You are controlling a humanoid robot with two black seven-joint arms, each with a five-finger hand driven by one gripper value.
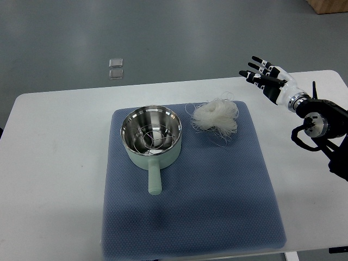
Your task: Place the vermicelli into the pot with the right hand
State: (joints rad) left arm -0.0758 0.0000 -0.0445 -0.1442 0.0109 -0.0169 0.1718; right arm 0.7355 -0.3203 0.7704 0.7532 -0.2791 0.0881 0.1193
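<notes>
Vermicelli, a loose white tangled nest of thin noodles, lies on the blue-grey textured mat, just right of the pale green pot with steel interior. Pot handle points toward the near edge. Right robot hand, black and white, hovers above the white tabletop, fingers spread and holding nothing, up and right of the noodles, apart from them.

Mint pot on blue mat, handle toward near edge; white vermicelli nest just right; right hand far right, fingers spread, empty.
</notes>
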